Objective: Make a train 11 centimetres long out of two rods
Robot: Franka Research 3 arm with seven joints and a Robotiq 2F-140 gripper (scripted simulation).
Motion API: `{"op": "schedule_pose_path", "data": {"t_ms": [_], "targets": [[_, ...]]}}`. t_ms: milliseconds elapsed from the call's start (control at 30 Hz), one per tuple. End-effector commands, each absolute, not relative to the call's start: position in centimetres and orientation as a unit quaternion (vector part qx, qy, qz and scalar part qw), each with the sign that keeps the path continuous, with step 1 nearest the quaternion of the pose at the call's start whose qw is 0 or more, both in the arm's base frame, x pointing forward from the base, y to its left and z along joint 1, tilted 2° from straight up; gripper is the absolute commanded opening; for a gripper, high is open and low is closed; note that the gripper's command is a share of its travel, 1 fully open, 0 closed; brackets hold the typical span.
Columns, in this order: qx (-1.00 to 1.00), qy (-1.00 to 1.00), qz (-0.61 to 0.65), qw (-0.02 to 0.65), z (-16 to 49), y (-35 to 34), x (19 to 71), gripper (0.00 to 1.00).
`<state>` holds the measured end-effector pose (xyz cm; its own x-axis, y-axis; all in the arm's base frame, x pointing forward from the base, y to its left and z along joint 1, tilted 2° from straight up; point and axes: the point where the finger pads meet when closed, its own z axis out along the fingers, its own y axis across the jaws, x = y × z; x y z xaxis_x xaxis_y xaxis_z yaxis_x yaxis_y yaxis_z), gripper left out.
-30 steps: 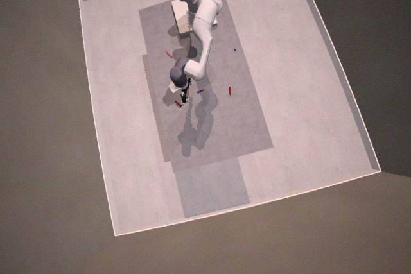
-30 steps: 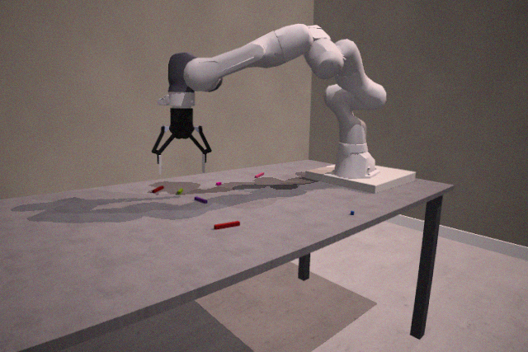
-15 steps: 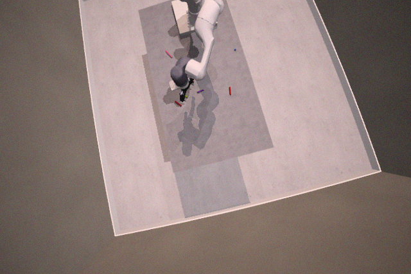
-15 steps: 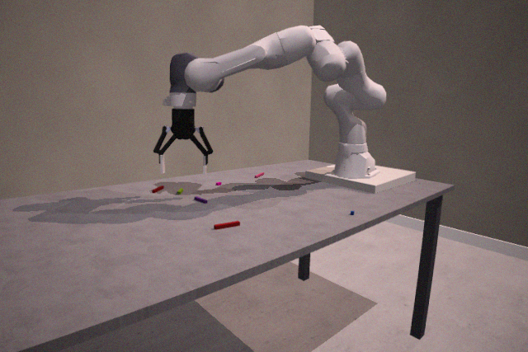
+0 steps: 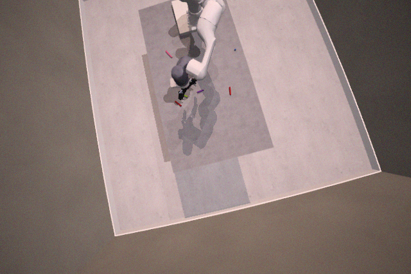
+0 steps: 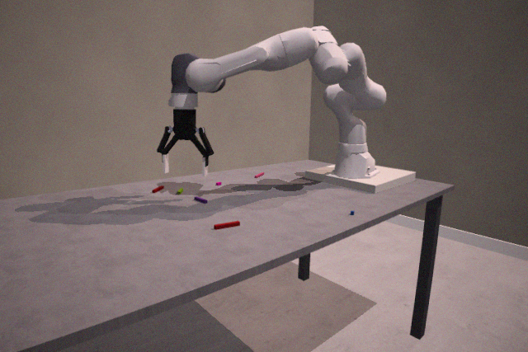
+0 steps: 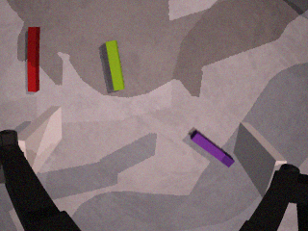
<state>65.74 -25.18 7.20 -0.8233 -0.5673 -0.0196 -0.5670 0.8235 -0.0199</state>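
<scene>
Seven rods on the table (image 5: 245, 125) (image 6: 128, 254): two red, one each lime (image 5: 185, 96) (image 6: 180, 190) (image 7: 115, 65), purple (image 5: 200, 91) (image 6: 200, 199) (image 7: 212, 148), pink (image 5: 169, 54) (image 6: 259, 175), magenta (image 6: 218, 183), blue (image 5: 235, 49) (image 6: 352, 213). All apart. Magenta hidden from above; lime partly covered there. My arm (image 5: 209, 29) (image 6: 264, 53) reaches out, gripper (image 5: 187, 89) (image 6: 185, 173) (image 7: 150, 131) downward above lime and purple, my two fingers spread wide, nothing between them.

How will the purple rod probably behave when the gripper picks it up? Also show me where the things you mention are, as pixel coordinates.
The purple rod (image 5: 200, 91) (image 6: 200, 199) (image 7: 212, 149) looks straight and solid, so it should probably stay stiff. Its flat sides suggest that it would slide rather than roll. Being long and thin, it may swivel if the gripper (image 6: 186, 169) pinches it near one end.
</scene>
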Motion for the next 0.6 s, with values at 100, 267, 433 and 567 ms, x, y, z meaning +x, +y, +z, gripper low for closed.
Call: {"op": "schedule_pose_path", "data": {"t_ms": [100, 267, 433, 567], "targets": [[-0.192, 0.981, -0.003, 0.010, 7.01, -24.74, 65.54, 1.00], [-0.160, 0.987, -0.002, 0.010, 6.97, -24.61, 65.47, 1.00], [-0.114, 0.993, -0.002, 0.010, 6.91, -24.42, 65.36, 1.00], [-0.082, 0.997, -0.001, 0.010, 6.87, -24.29, 65.28, 1.00]]}}
